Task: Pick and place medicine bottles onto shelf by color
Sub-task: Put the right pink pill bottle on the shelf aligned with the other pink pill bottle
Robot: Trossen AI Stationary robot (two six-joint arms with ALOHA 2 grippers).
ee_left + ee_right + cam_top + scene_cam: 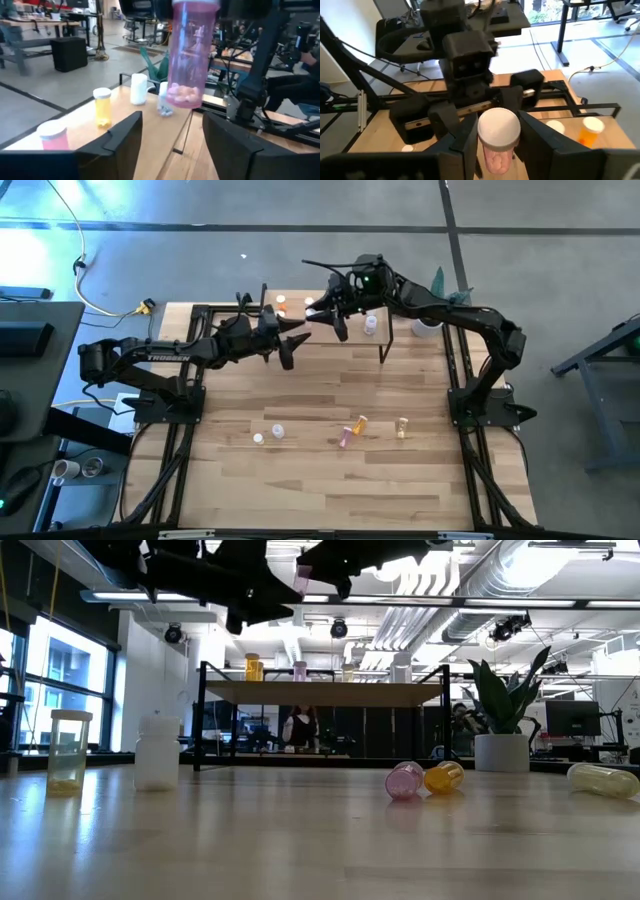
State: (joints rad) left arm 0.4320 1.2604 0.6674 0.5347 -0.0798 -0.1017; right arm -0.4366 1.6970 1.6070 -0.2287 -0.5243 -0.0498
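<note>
My right gripper [324, 318] is shut on a pink medicine bottle [498, 145] with a white cap, high above the shelf [330, 340]. The bottle also shows in the left wrist view [187, 55] and the low view [302, 578]. My left gripper [297, 340] is open; its fingers [117, 145] stand apart just short of the hanging bottle and lower, touching nothing. On the shelf board [75, 120] stand a pink bottle [52, 136], a yellow one [102, 106], a white one [138, 88] and a clear one [164, 102]. My right gripper pinches the pink bottle between its two fingers [465, 142] at the top end, by the white cap [499, 127]. The fingers come from the side, nearly level, tipped slightly down. The bottle hangs upright, cap up, pills at its bottom [182, 95], clear of shelf and table.
Loose bottles lie on the table toward the near edge: a white one [258, 438], a clear one [277, 430], a pink one [346, 436], an orange one [360, 423] and a yellow one [402, 427]. A potted plant [503, 725] stands at the far right corner.
</note>
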